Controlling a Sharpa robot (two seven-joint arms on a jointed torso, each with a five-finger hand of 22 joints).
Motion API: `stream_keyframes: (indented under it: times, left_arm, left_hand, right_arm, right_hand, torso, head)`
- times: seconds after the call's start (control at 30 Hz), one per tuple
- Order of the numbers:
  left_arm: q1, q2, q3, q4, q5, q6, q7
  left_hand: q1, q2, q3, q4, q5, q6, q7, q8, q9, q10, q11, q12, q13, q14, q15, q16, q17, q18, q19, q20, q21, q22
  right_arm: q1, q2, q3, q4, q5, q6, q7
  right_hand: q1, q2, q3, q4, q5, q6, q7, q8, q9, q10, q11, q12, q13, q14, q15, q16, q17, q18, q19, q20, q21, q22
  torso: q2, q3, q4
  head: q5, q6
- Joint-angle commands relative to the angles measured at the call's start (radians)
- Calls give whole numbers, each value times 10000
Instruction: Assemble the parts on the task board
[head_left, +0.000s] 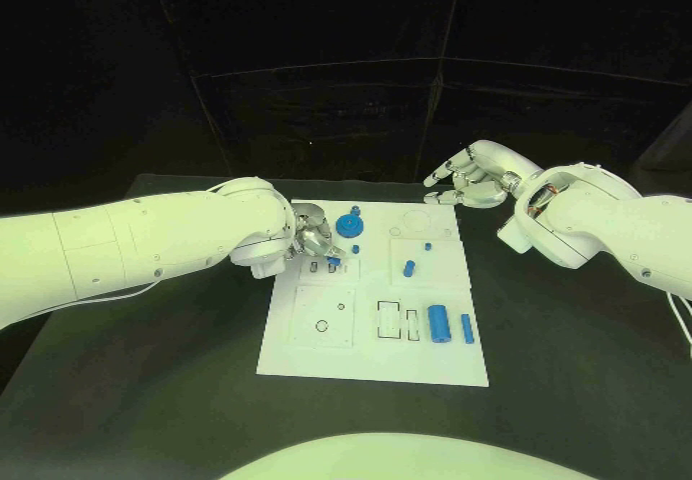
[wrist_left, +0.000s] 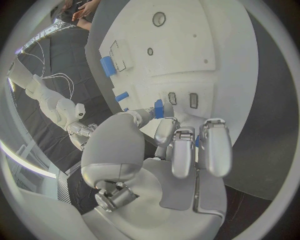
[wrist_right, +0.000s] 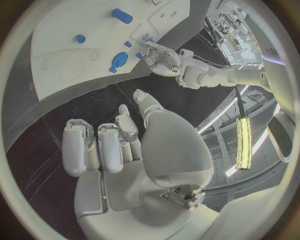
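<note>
Head view shows the left hand at the far left corner of the task board, with its fingers closed around a small blue part. In the left wrist view the same blue part sits pinched between the thumb and the other fingers, just above two small rectangular slots on the board.

What could go wrong, in my judgement: the part is small and the pinch is only at the fingertips, so it may tilt or slip when it is pressed down, and then it will not enter the slot or it will jam. The blue gear-like part stands just beside the hand, and a careless finger could push it.

The right hand hovers beyond the far right corner of the board, over the black surface; its fingers are loosely curled and hold nothing. Other blue parts, two cylinders, lie near the right edge of the board, well apart from both hands
</note>
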Motion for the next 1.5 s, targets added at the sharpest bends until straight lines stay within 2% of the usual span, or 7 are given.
stream_keyframes:
  times: [0.03, 0.37, 0.5, 0.73, 0.83, 1.03, 1.5]
  left_arm:
    - [6, -107, 2, 175, 114, -749, 136]
    - [-106, -276, -11, 255, -137, -1093, 105]
    - [-163, -293, -22, 214, -324, -1296, 105]
    - [-240, -216, -40, 167, -511, -1497, 108]
    - [-313, -175, -48, 143, -535, -1477, 107]
    - [-409, -131, -55, 88, -621, -1326, 83]
    - [-441, -109, -64, 93, -851, -893, -18]
  left_hand:
    - [-94, -20, 1608, -1534, -54, -104, -75, 69, 11, -16, -1, -20, -17, 1024, 38, 31, 2634, -156, 1, 59, -64, -6]
    - [-153, -49, 1669, -1585, -66, -114, -74, 88, 32, -32, -1, -47, -57, 1024, 35, 31, 2634, -149, -13, 57, -84, -43]
    - [-191, -76, 1672, -1601, -78, -122, -72, 94, 41, -53, 2, -75, -98, 1024, 36, 31, 2634, -145, -20, 57, -93, -60]
    - [-273, -142, 1636, -1638, -106, -125, -79, 114, 61, -32, 1, -56, -86, 1024, 39, 31, 2634, -148, -16, 58, -91, -49]
    - [-299, -173, 1613, -1673, -113, -114, -91, 129, 72, -8, -6, -32, -62, 1024, 36, 31, 2634, -152, -8, 57, -82, -29]
    - [-322, -221, 1574, -1737, -121, -92, -110, 151, 86, 23, -20, -2, -33, 1024, 29, 31, 2634, -157, 4, 53, -69, 1]
    - [-364, -302, 1385, -1902, -139, -17, -155, 179, 99, 125, -55, 115, 88, 1024, 2, 31, 2634, -175, 46, 31, -23, 102]
  right_arm:
    - [18, 8, 6, -35, 50, 67, 46]
    - [18, 33, 4, -71, 55, 52, 42]
    - [18, 37, 4, -69, 56, 35, 38]
    - [18, 37, 4, -60, 56, 19, 36]
    - [18, 46, 4, -60, 56, 17, 36]
    - [18, 48, 4, -61, 55, 29, 30]
    - [19, 39, 5, -48, 55, 33, 23]
  right_hand:
    - [47, 7, -10, -38, 29, 46, 13, 41, -14, -83, -14, -88, -42, 460, -67, -41, -18, 34, -56, -16, -70, 9]
    - [26, -3, -18, -31, 13, 46, 13, 42, -15, -103, -13, -117, -72, 459, -67, -46, -23, 34, -57, -16, -71, 8]
    - [13, -4, -21, -25, -2, 48, 13, 43, -15, -105, -13, -123, -78, 459, -66, -45, -20, 33, -53, -16, -70, 12]
    - [-4, -5, -25, -18, -25, 49, 12, 44, -15, -109, -13, -131, -86, 460, -66, -46, -17, 34, -56, -16, -73, 8]
    - [-4, -5, -25, -18, -25, 49, 12, 44, -15, -109, -13, -131, -86, 460, -66, -46, -17, 34, -56, -16, -73, 8]
    - [-15, -5, -28, -14, -46, 50, 11, 45, -16, -106, -13, -129, -85, 461, -66, -46, -15, 35, -60, -16, -76, 2]
    - [-20, -5, -28, -12, -72, 52, 10, 46, -16, -116, -15, -147, -104, 457, -67, -56, -35, 35, -60, -16, -77, 1]
  torso:
    - [-8, 14, 28]
    - [7, 28, -25]
    - [1, 20, -5]
    - [4, 8, -28]
    - [3, 9, -39]
    - [6, 6, -1]
    - [10, 5, -26]
  head:
    - [-1, -25]
    - [164, -31]
    - [167, -43]
    - [188, -52]
    - [213, -63]
    - [206, -114]
    - [218, -179]
